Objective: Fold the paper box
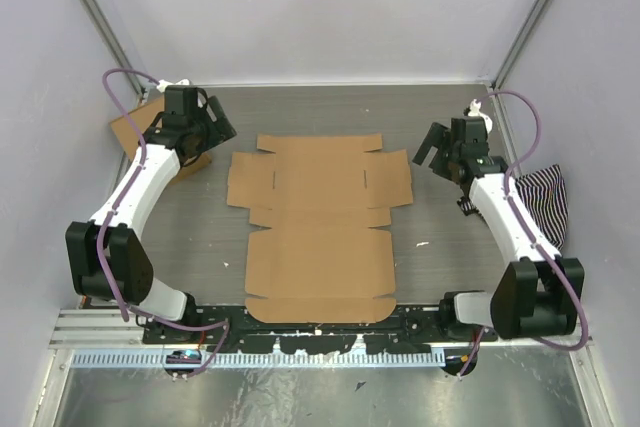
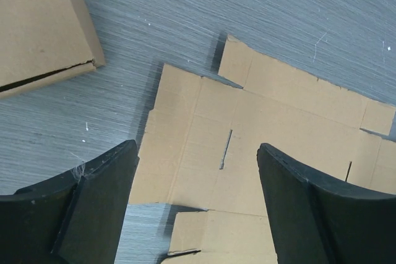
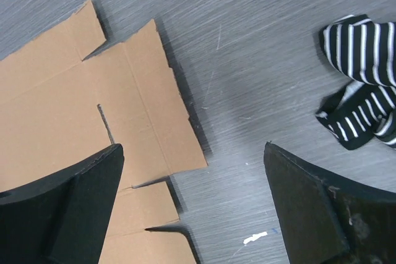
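Top external view is showing the paper box [image 1: 320, 232] lying flat and unfolded mid-tabletop [image 1: 440, 247], running from centre frame down to the rail at the bottom. I'm hovering my left hand [image 1: 212, 132] spread wide off its upper-left corner and my right hand [image 1: 435, 152] spread wide off its upper-right, both gripping nothing. I'm judging this sheet light and thin, stiff across its panels but giving readily along the creases, and likely to skate if pushed. Lying this flat, it's offering little to pinch, so I'm eyeing the side flaps in the upper half, whose edges are throwing a sliver of shadow. Its bottom tabs are blurring into the rail. My left arm is covering part of the squarish carton [image 1: 130, 132], and my right arm is cutting off the striped cloth [image 1: 548, 197].
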Tool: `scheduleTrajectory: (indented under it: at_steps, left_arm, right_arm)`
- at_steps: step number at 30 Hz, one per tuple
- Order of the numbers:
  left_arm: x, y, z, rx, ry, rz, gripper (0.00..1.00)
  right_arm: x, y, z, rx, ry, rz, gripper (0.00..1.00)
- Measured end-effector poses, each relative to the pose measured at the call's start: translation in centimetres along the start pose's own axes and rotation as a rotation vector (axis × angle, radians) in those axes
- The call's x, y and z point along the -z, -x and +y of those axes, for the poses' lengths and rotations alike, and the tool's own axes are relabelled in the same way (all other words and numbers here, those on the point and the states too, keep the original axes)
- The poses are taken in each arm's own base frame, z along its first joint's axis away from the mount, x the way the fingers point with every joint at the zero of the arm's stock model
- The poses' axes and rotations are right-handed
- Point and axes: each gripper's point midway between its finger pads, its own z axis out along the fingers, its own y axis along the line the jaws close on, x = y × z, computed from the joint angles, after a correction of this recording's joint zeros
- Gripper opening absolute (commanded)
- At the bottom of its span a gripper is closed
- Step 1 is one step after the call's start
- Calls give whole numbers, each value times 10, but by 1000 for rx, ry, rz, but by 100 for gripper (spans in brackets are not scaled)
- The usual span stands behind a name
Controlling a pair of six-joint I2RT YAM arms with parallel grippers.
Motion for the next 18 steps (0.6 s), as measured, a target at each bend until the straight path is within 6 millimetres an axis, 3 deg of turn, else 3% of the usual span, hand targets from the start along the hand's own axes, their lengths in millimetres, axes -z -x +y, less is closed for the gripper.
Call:
scheduleTrajectory:
  at_steps: [9, 14, 18]
  left_arm:
    - [-2, 9, -10, -9, -28, 1, 83]
    - [-15, 26, -30, -20, -82, 8, 82]
    - [-33, 31, -44, -27, -115, 42, 81]
  right_arm:
    - [-31, 15, 32, 22, 73, 101, 98]
    - [-43, 38, 58, 23, 137, 107, 94]
    - [-66, 57, 85, 43, 178, 112, 87]
